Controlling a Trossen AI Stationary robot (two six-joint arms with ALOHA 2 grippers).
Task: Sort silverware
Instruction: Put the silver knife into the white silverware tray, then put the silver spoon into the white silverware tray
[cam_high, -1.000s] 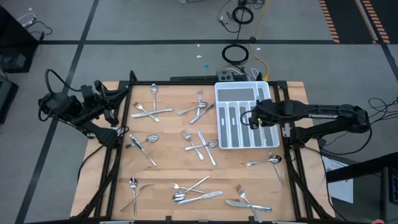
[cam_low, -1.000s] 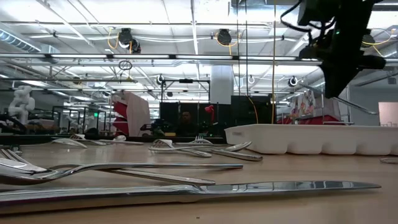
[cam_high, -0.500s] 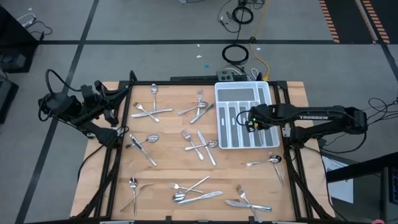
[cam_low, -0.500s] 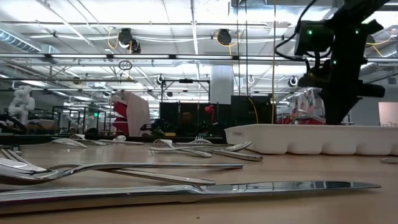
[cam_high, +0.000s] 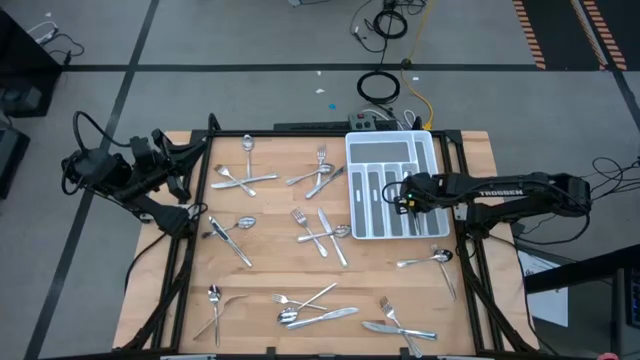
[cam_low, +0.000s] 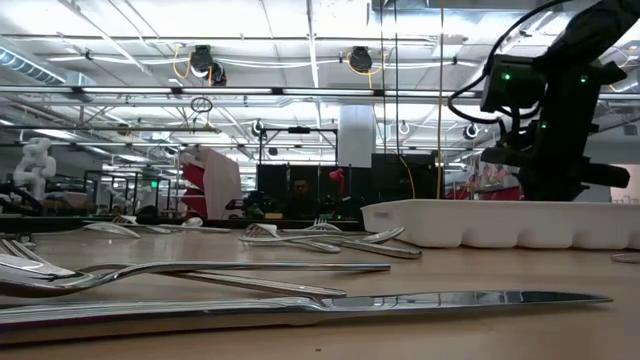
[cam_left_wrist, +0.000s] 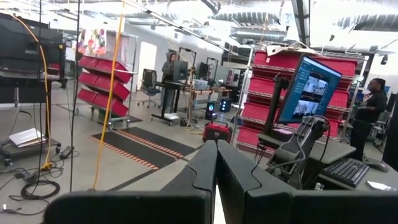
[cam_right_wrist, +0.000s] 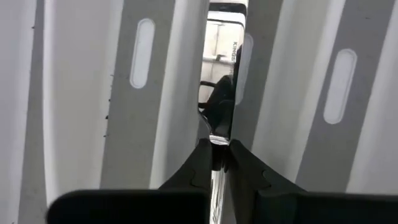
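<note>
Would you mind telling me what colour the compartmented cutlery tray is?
White; the cutlery tray shows best in the high view.

My right tool (cam_high: 404, 194) is down among the white tray's (cam_high: 362, 148) slots, dividers close on both sides of the flat piece (cam_right_wrist: 222, 74) it pinches. Bare table (cam_high: 268, 265) lies between the scattered silverware (cam_high: 318, 236). My left tool (cam_left_wrist: 216, 180) waits off the table's left edge.

Utensil (cam_right_wrist: 219, 93) pinched in right tool (cam_right_wrist: 216, 163): type indeterminate, handle end hidden. Low view: tray (cam_low: 500, 225) wall hides its contents.
</note>
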